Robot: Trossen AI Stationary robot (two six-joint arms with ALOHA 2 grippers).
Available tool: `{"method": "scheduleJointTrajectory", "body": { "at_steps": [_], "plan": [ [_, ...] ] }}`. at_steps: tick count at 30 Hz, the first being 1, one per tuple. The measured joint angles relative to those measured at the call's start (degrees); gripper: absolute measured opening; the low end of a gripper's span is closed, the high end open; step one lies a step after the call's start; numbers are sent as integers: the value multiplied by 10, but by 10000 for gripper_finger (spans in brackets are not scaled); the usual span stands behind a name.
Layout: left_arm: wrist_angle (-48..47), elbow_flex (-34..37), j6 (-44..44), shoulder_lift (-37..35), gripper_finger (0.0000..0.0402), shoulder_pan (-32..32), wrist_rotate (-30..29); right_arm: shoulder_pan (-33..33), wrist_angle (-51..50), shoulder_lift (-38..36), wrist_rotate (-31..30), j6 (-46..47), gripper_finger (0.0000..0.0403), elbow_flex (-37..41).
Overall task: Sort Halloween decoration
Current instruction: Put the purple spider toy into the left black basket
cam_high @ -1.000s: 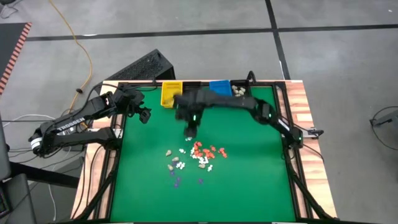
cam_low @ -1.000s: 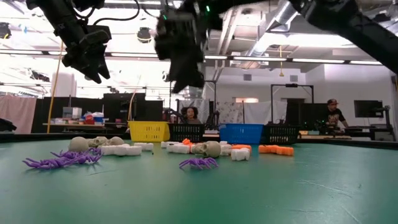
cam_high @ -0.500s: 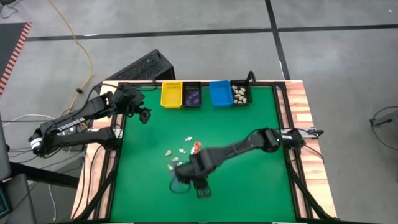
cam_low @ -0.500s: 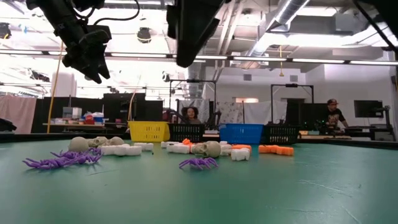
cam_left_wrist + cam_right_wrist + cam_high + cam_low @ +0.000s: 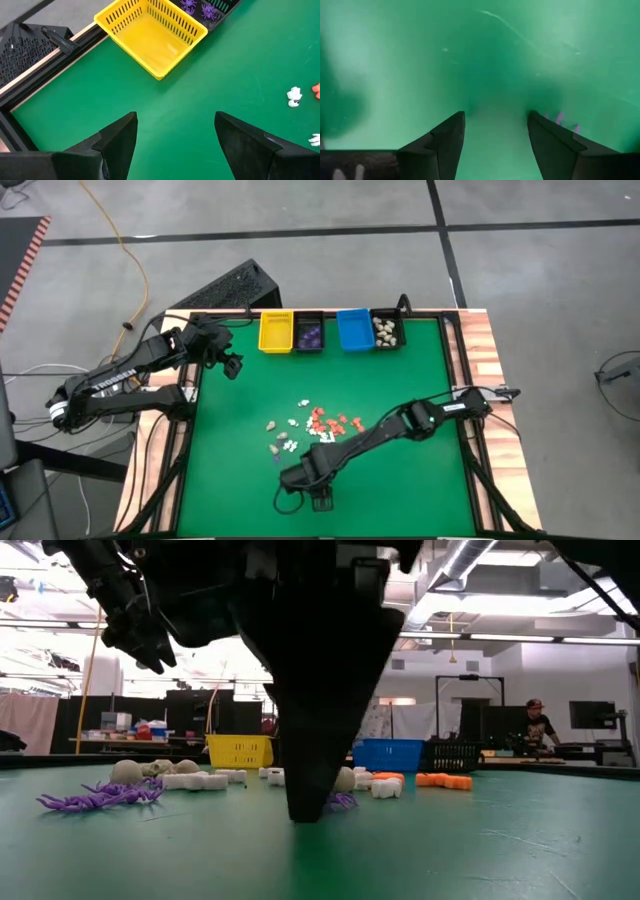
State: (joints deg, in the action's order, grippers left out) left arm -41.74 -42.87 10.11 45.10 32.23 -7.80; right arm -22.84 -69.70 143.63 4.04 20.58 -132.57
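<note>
The green table (image 5: 400,480) is carrying 4 bins along its 12 o'clock edge: yellow bin (image 5: 276,331), black bin (image 5: 309,333) with purple pieces, blue bin (image 5: 353,329), and another black bin (image 5: 386,331) with cream pieces. The right gripper (image 5: 495,145) is reaching low toward 6 o'clock, fingers spread wide, holding nothing, a purple piece (image 5: 560,119) just beside one finger. The left gripper (image 5: 175,145) is hovering at 10 o'clock, wide open and empty. The Halloween decoration (image 5: 318,427) is lying scattered at the centre.
</note>
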Motion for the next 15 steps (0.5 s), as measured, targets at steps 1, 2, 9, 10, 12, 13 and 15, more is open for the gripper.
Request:
{"method": "scheduleJointTrajectory", "body": {
  "at_steps": [1, 2, 9, 10, 12, 13, 15],
  "plan": [
    [0, 0, 0, 0, 256, 0, 0, 1, -1, 0, -2, 1, 244, 0],
    [0, 0, 3, 0, 256, 0, 0, 2, 0, 0, -8, 2, 244, 0],
    [0, 0, 16, 0, 256, 0, 0, 1, -2, 0, -29, 0, 240, 0],
    [0, 0, 16, 0, 256, 0, -1, 1, -3, -1, -30, 0, 240, 0],
    [1, 0, 13, 0, 256, 0, -1, 1, -7, -6, -35, 0, 240, 1],
    [2, 0, 11, 0, 256, 0, -1, 1, -7, -8, -42, 0, 240, 1],
    [3, 0, 8, 0, 256, 0, -2, 1, -6, -9, -48, 2, 240, 1]
  ]
}}
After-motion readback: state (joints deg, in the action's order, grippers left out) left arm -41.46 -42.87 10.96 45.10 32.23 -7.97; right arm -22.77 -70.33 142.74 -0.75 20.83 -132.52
